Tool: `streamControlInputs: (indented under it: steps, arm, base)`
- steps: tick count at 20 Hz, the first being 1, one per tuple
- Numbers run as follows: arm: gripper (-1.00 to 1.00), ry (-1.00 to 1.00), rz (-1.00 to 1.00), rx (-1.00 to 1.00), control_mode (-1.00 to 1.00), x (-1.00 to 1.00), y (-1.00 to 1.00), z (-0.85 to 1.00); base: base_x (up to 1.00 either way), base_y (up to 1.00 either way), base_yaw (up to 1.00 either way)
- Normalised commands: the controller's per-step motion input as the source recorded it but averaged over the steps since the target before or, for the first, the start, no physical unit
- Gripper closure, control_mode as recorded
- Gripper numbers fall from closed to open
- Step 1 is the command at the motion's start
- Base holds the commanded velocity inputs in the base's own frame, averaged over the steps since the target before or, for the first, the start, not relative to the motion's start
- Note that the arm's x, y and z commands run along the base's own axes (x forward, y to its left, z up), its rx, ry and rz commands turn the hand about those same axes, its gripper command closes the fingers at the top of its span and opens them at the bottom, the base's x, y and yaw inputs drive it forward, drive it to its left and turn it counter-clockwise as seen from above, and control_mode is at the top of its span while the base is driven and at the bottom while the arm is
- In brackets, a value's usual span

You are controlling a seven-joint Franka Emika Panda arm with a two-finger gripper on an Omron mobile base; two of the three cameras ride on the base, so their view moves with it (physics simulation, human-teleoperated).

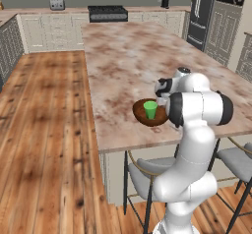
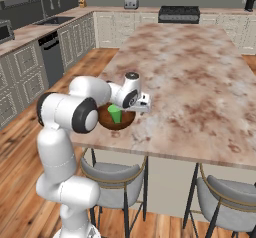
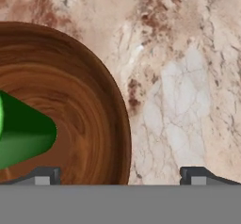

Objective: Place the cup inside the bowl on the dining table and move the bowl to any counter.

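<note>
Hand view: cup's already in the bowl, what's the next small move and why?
Probably lower the open gripper so its fingers straddle the near rim of the wide dark reddish-brown wooden bowl. The small bright green tapered cup already sits inside, the rim lies between the spread fingers, and the bowl is on the marbled stone dining table.

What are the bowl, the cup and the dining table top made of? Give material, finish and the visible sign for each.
Bowl: looks like wood, dark reddish-brown with a soft sheen; curved grain bands ring its inside.
Cup: probably plastic, uniformly bright green with no pattern, though the render leaves it open.
Dining table top: looks like polished marbled stone, beige with brown blotches and pale veins.
</note>
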Motion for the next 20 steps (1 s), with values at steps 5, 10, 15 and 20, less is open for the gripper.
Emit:
streamControlInputs:
  steps: [5,10,15,20]
  arm:
    - [-1.00,-0.07,0.00,0.00,-1.00,0.00,0.03,-0.04]
    - [-1.00,-0.02,0.00,0.00,-1.00,0.00,0.00,0.00]
    - [-1.00,0.00,0.00,0.00,-1.00,0.00,0.00,-0.05]
    - [-1.00,0.00,0.00,0.00,-1.00,0.00,0.00,-0.17]
  base:
    - [0.00,0.00,0.00]
    - [0.00,0.00,0.00]
    - [0.00,0.00,0.00]
    - [0.00,0.00,0.00]
